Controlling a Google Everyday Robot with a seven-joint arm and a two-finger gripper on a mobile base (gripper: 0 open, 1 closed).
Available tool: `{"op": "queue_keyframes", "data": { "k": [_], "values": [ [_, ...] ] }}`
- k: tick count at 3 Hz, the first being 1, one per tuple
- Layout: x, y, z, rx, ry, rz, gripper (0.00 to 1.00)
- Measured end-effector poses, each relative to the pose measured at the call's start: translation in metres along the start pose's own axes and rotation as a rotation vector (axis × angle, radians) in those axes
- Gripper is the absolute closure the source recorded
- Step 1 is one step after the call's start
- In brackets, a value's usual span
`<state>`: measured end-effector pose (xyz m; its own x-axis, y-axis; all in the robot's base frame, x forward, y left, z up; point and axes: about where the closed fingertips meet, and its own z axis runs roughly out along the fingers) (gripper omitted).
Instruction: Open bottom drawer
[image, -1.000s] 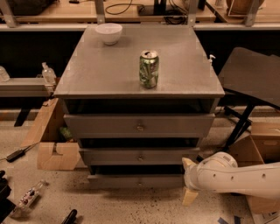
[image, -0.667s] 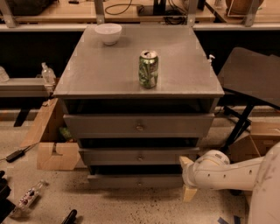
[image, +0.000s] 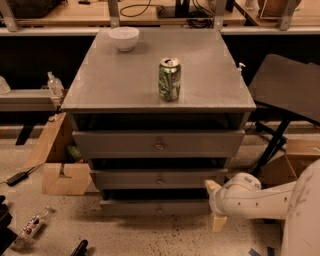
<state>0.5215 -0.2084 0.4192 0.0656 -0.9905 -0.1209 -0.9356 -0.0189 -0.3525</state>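
My gripper (image: 215, 204) sits low at the right front corner of the grey cabinet (image: 100, 90), just above the speckled floor (image: 150, 235), at the end of my white arm (image: 265, 200), which reaches in from the right edge of the view. My jaws stand apart, one tan tip above and one below, with nothing held between them. They are just beside the right end of the bottom drawer (image: 145, 207), and I cannot tell whether the upper tip touches its front. That drawer is the lowest of the three grey fronts, under the middle drawer (image: 150, 178) and the taller top drawer (image: 125, 143). Its small round knob (image: 160, 210) is at the centre of its front, well to the left of my jaws. A dark gap shows above each front. On the cabinet's tabletop a green can (image: 170, 79) stands upright near the middle, and a white bowl (image: 124, 38) rests toward the far left corner, well apart from the can. A cardboard box (image: 62, 177) lies on the floor left of the cabinet.
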Motion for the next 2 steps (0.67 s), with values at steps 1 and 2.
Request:
{"op": "queue_keyframes", "data": {
  "k": [1, 2],
  "values": [
    [-0.001, 0.018, 0.020, -0.044, 0.014, -0.011, 0.00],
    [-0.003, 0.036, 0.067, -0.089, 0.033, -0.038, 0.00]
  ]
}}
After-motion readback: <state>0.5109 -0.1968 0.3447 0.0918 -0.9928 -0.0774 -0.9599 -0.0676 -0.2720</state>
